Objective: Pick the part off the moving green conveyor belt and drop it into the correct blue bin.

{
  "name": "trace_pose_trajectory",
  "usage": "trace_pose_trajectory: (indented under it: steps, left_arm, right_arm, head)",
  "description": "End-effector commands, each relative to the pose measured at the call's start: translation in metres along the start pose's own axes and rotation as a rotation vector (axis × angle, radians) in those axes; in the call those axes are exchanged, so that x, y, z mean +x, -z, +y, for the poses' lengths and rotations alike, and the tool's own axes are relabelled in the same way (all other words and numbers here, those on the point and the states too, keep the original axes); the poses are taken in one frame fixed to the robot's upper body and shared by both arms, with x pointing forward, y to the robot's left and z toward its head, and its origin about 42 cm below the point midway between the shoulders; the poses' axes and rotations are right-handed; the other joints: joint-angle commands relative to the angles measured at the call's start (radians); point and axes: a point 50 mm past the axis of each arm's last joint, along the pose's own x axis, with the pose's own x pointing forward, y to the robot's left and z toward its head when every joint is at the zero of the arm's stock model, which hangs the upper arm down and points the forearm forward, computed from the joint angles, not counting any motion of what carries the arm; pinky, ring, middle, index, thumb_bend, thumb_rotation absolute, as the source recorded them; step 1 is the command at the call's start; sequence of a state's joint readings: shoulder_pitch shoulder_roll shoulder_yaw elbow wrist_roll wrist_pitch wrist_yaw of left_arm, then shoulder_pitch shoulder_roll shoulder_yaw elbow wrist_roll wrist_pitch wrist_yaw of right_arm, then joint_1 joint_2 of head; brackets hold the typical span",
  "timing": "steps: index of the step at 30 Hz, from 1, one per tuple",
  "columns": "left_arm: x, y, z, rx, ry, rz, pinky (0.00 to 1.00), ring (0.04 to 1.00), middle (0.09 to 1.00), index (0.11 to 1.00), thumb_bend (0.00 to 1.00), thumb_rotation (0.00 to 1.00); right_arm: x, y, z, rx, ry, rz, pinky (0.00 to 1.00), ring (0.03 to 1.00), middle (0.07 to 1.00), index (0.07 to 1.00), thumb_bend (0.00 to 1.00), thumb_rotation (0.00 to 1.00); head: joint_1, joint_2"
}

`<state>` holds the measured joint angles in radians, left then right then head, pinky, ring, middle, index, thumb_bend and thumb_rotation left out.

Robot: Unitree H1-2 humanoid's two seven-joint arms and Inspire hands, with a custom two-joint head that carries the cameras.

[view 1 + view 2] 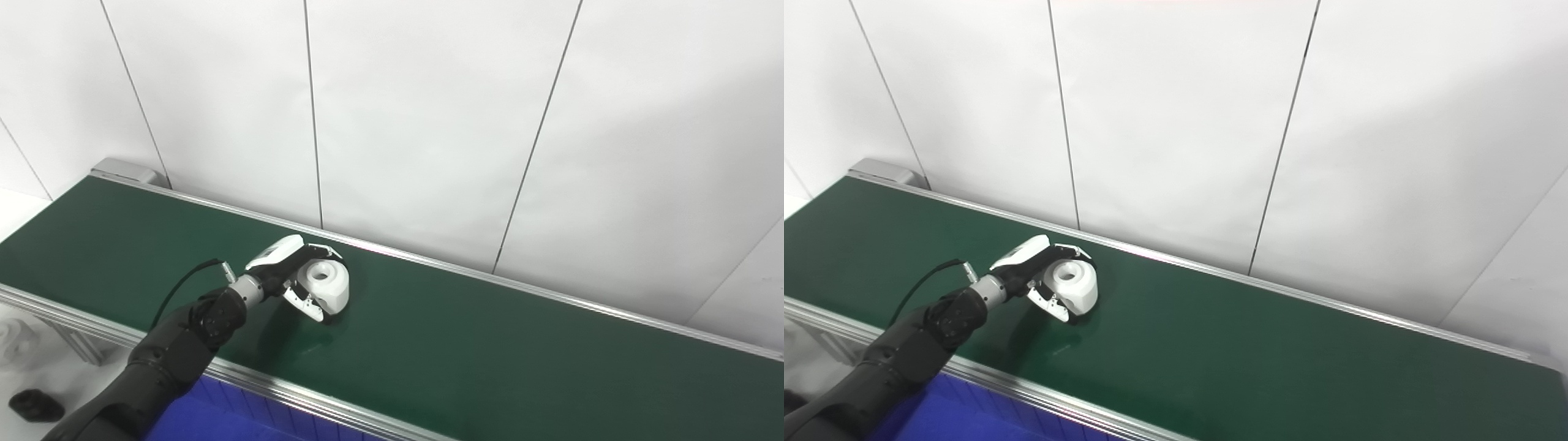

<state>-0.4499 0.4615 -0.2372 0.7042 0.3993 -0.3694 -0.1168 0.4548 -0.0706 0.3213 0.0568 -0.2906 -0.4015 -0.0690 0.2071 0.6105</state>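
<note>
Left hand (298,277) grasping the white part (327,283), fingers (306,303) curling around it from both sides. Reaching in from the lower left on a dark arm (165,355), over the blue bin (214,416) showing just below the near rail (294,392). Holding the part, a rounded piece with a hole on top, over the middle of the green conveyor belt (490,343); contact with the belt impossible to tell. Backing onto white wall panels (429,122).
</note>
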Motion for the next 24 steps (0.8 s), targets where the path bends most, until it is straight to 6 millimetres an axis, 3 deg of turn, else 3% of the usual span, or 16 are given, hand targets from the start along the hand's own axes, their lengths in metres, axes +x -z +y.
trace_pose_trajectory:
  steps: [1, 6, 7, 8, 13, 15, 17, 23, 24]
  left_arm:
    - [0.006, -0.009, 0.022, 0.021, -0.034, -0.057, 0.69, 0.721, 0.720, 0.706, 0.76, 0.00]
    - [0.004, -0.005, 0.017, 0.022, -0.081, -0.081, 0.64, 0.671, 0.676, 0.659, 0.74, 0.00]
    - [0.004, -0.004, 0.015, 0.013, -0.105, -0.082, 0.58, 0.615, 0.594, 0.547, 0.59, 0.01]
    - [0.003, -0.004, 0.014, 0.003, -0.125, -0.082, 0.54, 0.581, 0.531, 0.509, 0.54, 0.00]
    - [-0.004, -0.005, 0.016, -0.025, -0.185, -0.097, 0.44, 0.516, 0.482, 0.503, 0.52, 0.00]
    - [-0.009, -0.007, 0.019, -0.030, -0.196, -0.111, 0.45, 0.522, 0.485, 0.500, 0.52, 0.00]
    - [-0.017, -0.009, 0.022, -0.036, -0.213, -0.133, 0.43, 0.497, 0.481, 0.503, 0.52, 0.00]
    - [-0.048, -0.015, 0.027, -0.071, -0.272, -0.185, 0.44, 0.468, 0.492, 0.506, 0.51, 0.00]
    - [-0.057, -0.015, 0.027, -0.084, -0.287, -0.197, 0.44, 0.444, 0.495, 0.511, 0.51, 0.00]
  right_arm:
    - [0.001, -0.011, 0.002, 0.021, 0.010, -0.072, 0.71, 0.827, 0.852, 0.957, 0.70, 0.31]
    - [0.002, -0.012, 0.004, 0.028, 0.015, -0.073, 0.74, 0.831, 0.852, 0.954, 0.70, 0.31]
    - [0.002, -0.012, 0.004, 0.026, 0.014, -0.075, 0.74, 0.830, 0.854, 0.954, 0.70, 0.31]
    - [0.002, -0.012, 0.004, 0.026, 0.013, -0.076, 0.74, 0.828, 0.854, 0.953, 0.69, 0.30]
    - [0.001, -0.014, 0.004, 0.025, 0.011, -0.076, 0.75, 0.833, 0.855, 0.954, 0.69, 0.31]
    - [0.001, -0.014, 0.005, 0.027, 0.011, -0.077, 0.76, 0.837, 0.858, 0.956, 0.69, 0.31]
    - [-0.001, -0.015, 0.005, 0.028, 0.011, -0.081, 0.73, 0.831, 0.858, 0.956, 0.69, 0.31]
    - [-0.004, -0.020, 0.006, 0.018, 0.012, -0.082, 0.78, 0.841, 0.863, 0.960, 0.69, 0.34]
    - [-0.005, -0.022, 0.006, 0.018, 0.012, -0.081, 0.78, 0.842, 0.864, 0.961, 0.69, 0.34]
  head:
    - [0.001, -0.001]
    - [-0.005, 0.001]
    - [-0.007, 0.004]
    - [-0.007, 0.005]
    - [-0.010, 0.015]
    - [-0.011, 0.020]
    - [-0.013, 0.030]
    - [-0.024, 0.064]
    - [-0.034, 0.088]
